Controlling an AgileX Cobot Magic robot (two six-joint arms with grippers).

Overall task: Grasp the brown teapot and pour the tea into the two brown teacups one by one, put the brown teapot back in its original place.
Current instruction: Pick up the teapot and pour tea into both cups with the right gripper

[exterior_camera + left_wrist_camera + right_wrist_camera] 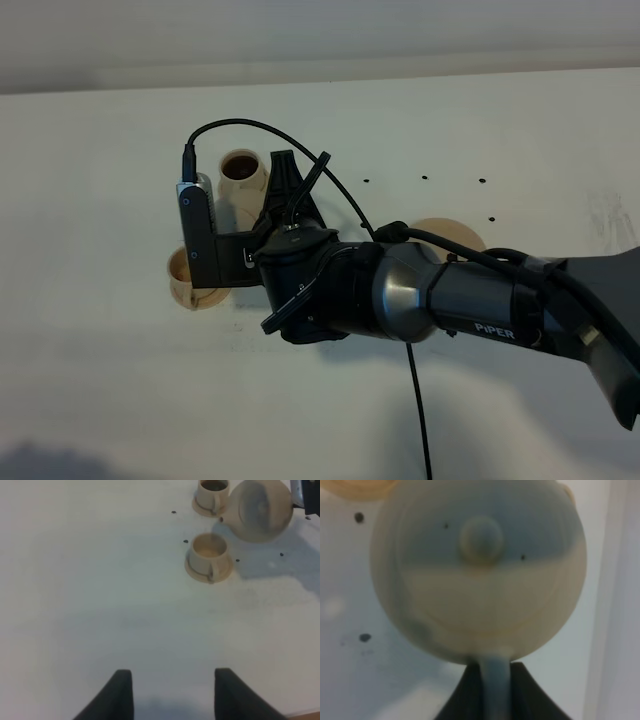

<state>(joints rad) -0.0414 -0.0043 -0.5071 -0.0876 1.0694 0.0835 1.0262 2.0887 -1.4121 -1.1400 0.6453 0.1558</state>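
My right gripper point(283, 180) reaches across to the left side of the table, shut on the loop handle point(495, 680) of the brown teapot point(480, 580). The teapot point(260, 510) hangs tilted beside the two brown teacups, its lid facing the right wrist camera. From above only a sliver of the teapot point(238, 212) shows under the arm. One teacup point(240, 168) holds dark tea. The other teacup point(185, 275) is half hidden by the wrist camera; it point(209, 555) looks pale inside. The round saucer point(450, 238) lies bare behind the arm. My left gripper point(172, 695) is open over bare table.
Small dark holes dot the white table point(424, 178) to the right of the cups. A black cable point(415, 400) trails from the right arm toward the front edge. The table's back edge meets a pale wall point(320, 40).
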